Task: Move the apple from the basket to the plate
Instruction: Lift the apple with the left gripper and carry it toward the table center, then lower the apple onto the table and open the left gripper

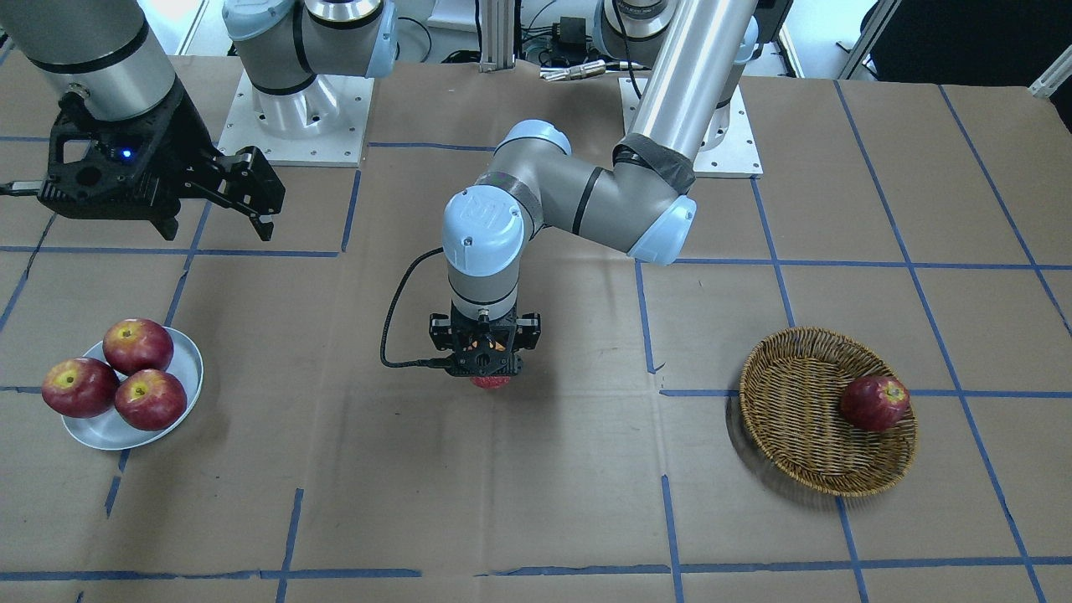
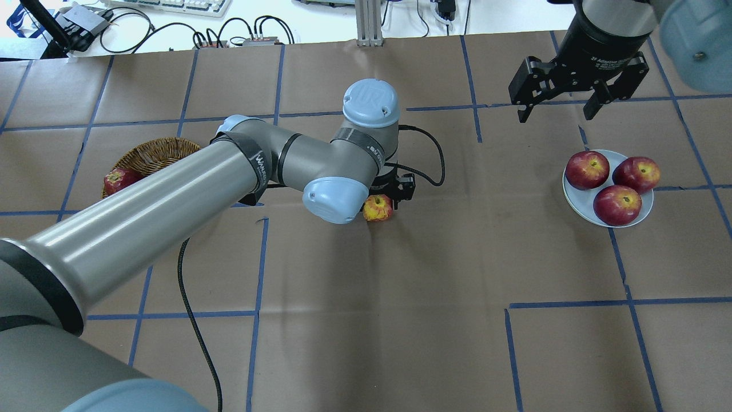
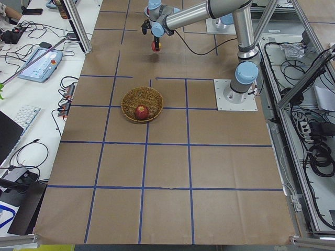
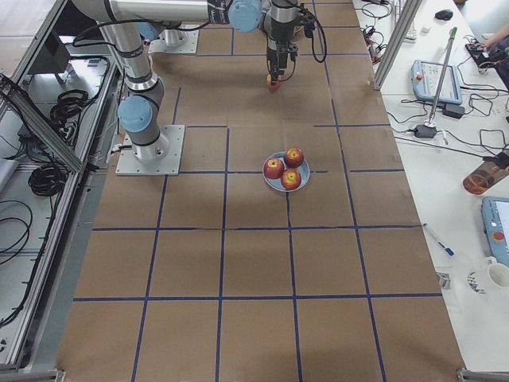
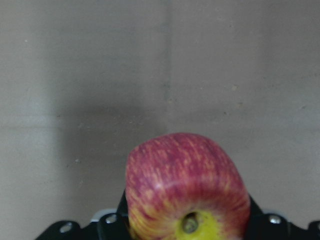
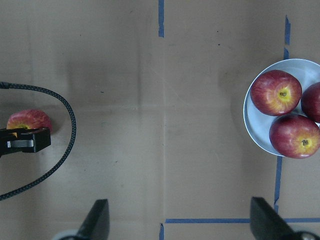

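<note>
Left gripper (image 1: 487,370) pinches the apple (image 5: 187,185) under a UR-marked cap (image 2: 370,103); right gripper (image 2: 556,112) spread.

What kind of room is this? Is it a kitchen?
Probably a robot lab, not a kitchen. The left arm and right arm are bolted to a table taped into blue squares, with cables and a keyboard alongside.

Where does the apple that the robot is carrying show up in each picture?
Front-facing: apple at centre.
Overhead: apple at centre.
Left side: apple near top, far end.
Right side: apple near top.
Left wrist: apple bottom centre, close up.
Right wrist: apple at left edge.
Shared landmark: white plate, missing only from left-side and left-wrist views.
</note>
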`<state>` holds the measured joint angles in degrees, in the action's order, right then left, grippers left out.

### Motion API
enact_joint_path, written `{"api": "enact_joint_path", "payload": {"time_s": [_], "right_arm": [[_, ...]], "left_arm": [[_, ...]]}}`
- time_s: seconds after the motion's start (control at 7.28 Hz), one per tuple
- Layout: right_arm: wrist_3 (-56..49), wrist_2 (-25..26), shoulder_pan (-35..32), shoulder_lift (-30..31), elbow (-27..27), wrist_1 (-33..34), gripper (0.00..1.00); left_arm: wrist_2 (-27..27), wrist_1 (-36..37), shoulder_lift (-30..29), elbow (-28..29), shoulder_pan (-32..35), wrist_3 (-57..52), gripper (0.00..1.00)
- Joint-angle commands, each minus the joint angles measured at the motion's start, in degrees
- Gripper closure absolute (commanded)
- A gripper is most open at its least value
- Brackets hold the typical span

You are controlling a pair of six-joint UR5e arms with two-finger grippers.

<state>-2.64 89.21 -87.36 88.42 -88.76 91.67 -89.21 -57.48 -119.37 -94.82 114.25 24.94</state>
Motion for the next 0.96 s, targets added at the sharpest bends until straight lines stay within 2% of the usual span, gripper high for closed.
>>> {"api": "enact_joint_path", "payload": {"time_s": [0.0, 0.27, 0.41, 0.55, 0.82], "right_arm": [[0.0, 0.0, 0.0, 0.0, 0.0, 0.1, 0.00], [0.0, 0.0, 0.0, 0.0, 0.0, 0.1, 0.00], [0.0, -0.1, 0.0, 0.0, 0.0, 0.1, 0.00], [0.0, 0.0, 0.0, 0.0, 0.0, 0.1, 0.00], [0.0, 0.0, 0.0, 0.0, -0.1, 0.0, 0.00]], "left_arm": [[0.0, 0.0, -0.1, 0.0, 0.0, 0.0, 0.02], [-0.3, -1.0, 2.8, 0.3, -0.3, -0.2, 0.02], [-0.5, -3.8, 6.5, 0.6, -0.9, -0.3, 0.02], [-1.4, -10.0, 10.7, 0.7, -2.3, -4.8, 0.02], [-1.7, -21.5, 21.0, 0.8, -9.4, -13.2, 0.02]]}}
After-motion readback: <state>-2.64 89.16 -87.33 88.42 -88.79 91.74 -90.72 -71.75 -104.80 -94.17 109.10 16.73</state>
